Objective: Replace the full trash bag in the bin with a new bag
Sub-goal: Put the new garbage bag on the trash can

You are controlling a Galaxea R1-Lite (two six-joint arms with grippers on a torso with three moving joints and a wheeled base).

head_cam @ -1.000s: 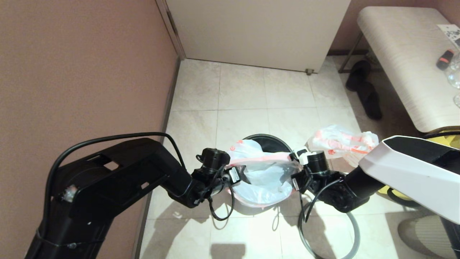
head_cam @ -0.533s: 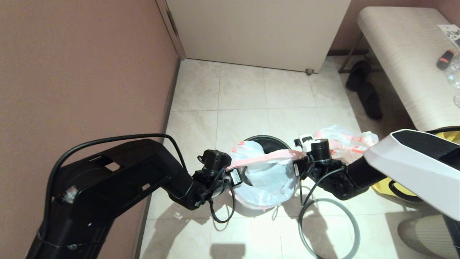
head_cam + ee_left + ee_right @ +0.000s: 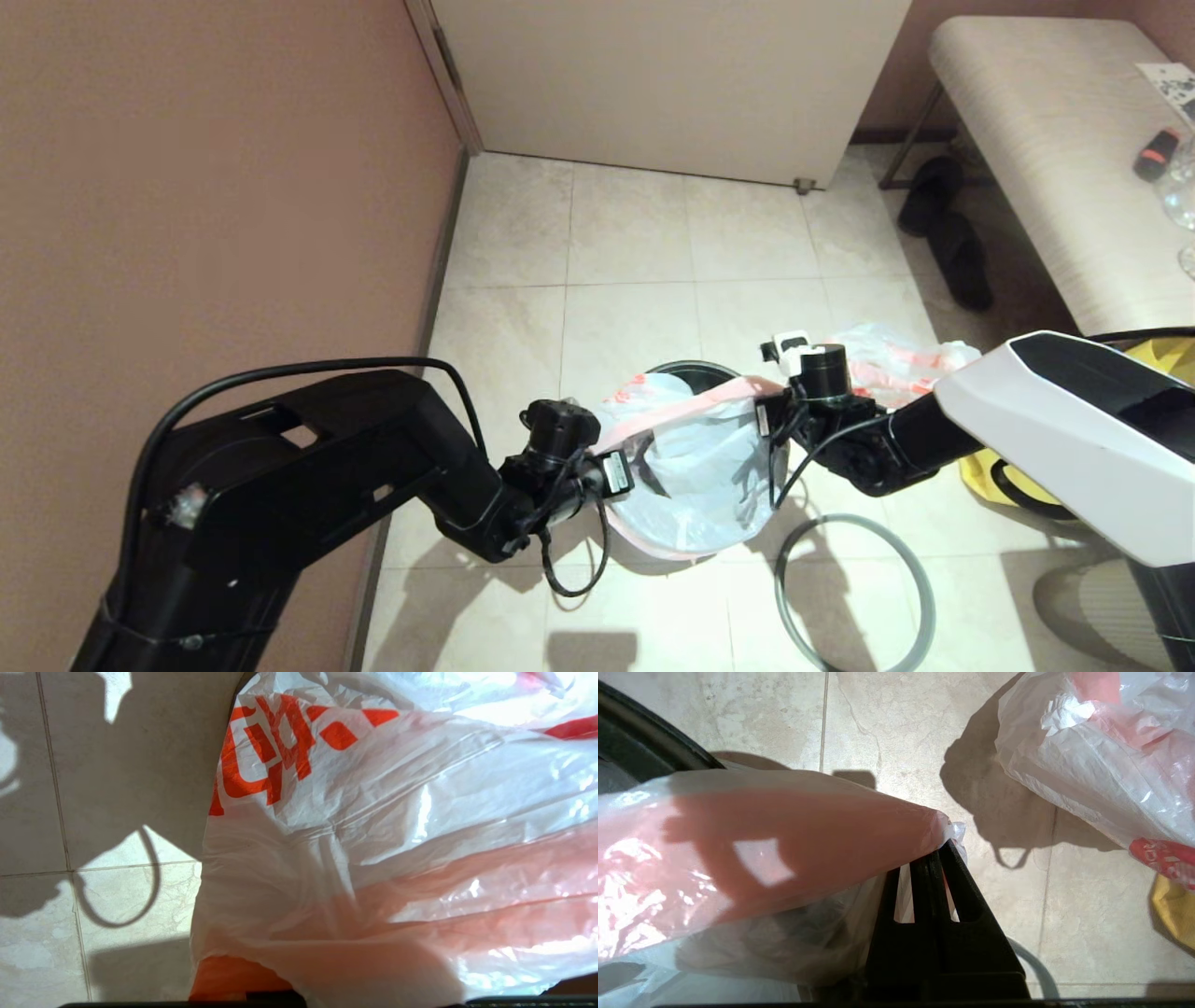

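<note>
Over the mouth of the bin (image 3: 695, 371), the new bag (image 3: 695, 457) is held stretched between both grippers, its pink-orange band pulled taut from one side to the other and its limp white body hanging into and over the black wastebasket. At the bag's right corner the right gripper (image 3: 767, 418) is seen clamped on the bunched plastic, the two black fingers (image 3: 931, 868) pressed together on it in the right wrist view. At the opposite side the left gripper (image 3: 624, 467) is met by the band, but its fingers are hidden behind the plastic that fills the left wrist view, so its grip cannot be judged; it appears to carry that edge.

Compared with a second ago, the right gripper has been moved farther from the robot and the left gripper drawn slightly nearer, so that the band now runs at a slant and more of the bin's mouth is covered. The full trash bag (image 3: 887, 366) is left on the floor tiles just beyond the right arm, unmoved. The grey hoop rim (image 3: 784, 607) lies flat on the floor near the bin on the robot's side, more of it now exposed. A yellow fabric bag (image 3: 990, 471) shows beneath the right arm.
</note>
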